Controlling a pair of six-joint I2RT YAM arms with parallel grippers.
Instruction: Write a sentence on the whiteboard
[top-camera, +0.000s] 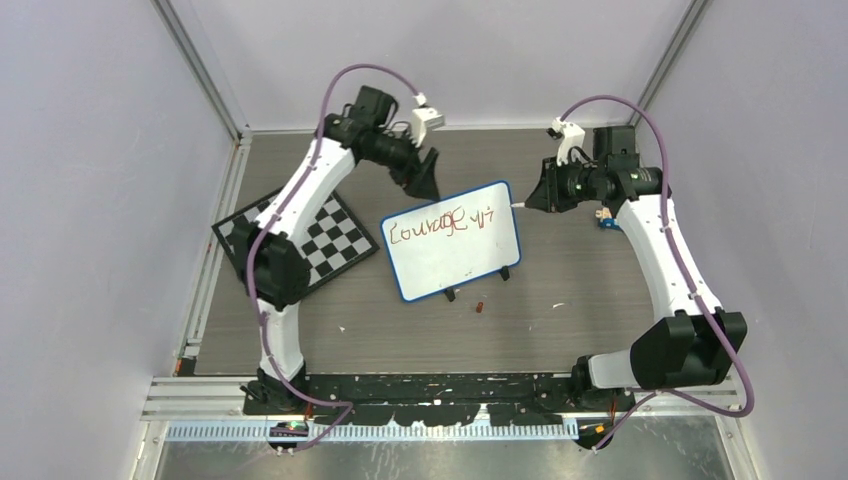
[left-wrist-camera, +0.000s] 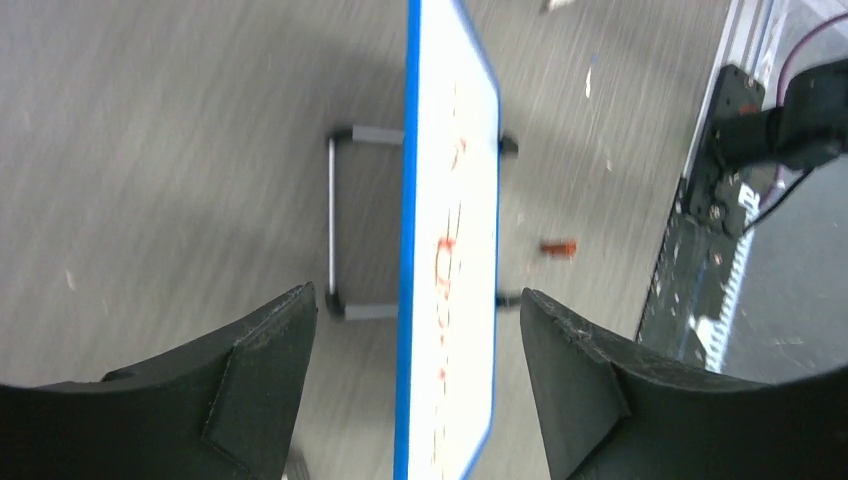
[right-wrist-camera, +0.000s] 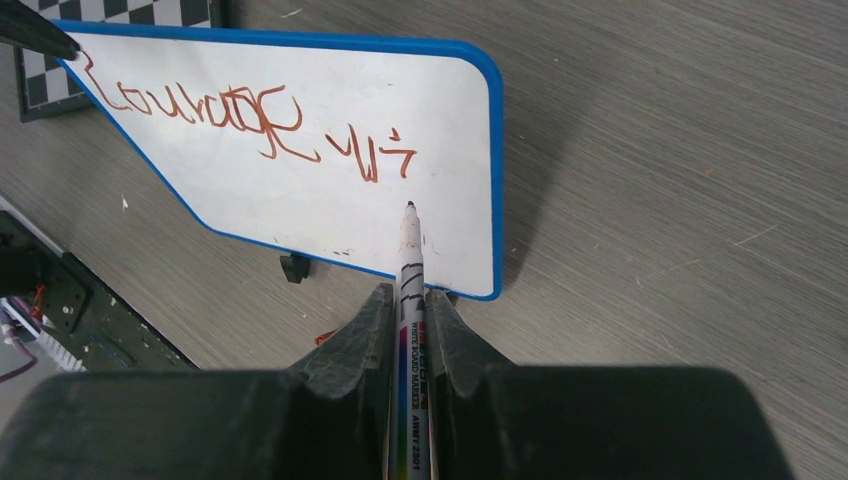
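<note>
Bench: dark wood-grain surface, carrying all items below.

Left arm and right arm: both reach forward from the near edge and bend inward toward the middle of the bench.

Whiteboard: blue-framed, standing tilted on black feet at mid-bench, between the two claws. Its lower two-thirds are blank.

Chessboard: lies flat to the left of the whiteboard, partly under the left arm, with its right corner just beside the whiteboard's left edge.

Left claw: released. The jaws stand wide apart, astride the whiteboard's upper left edge, with a gap showing on each side in the wrist view.

Right claw: clenched on the marker, at the whiteboard's right edge.

Sentence: brownish-red writing along the top of the whiteboard, reading "Courage", followed by a few short strokes that cannot be read.

Marker: white barrel with printed label, dark tip pointing at the white surface just below the last strokes. Contact with the surface cannot be confirmed.

Small reddish piece: lies on the bench just in front of the whiteboard's feet; what it is cannot be told.
</note>
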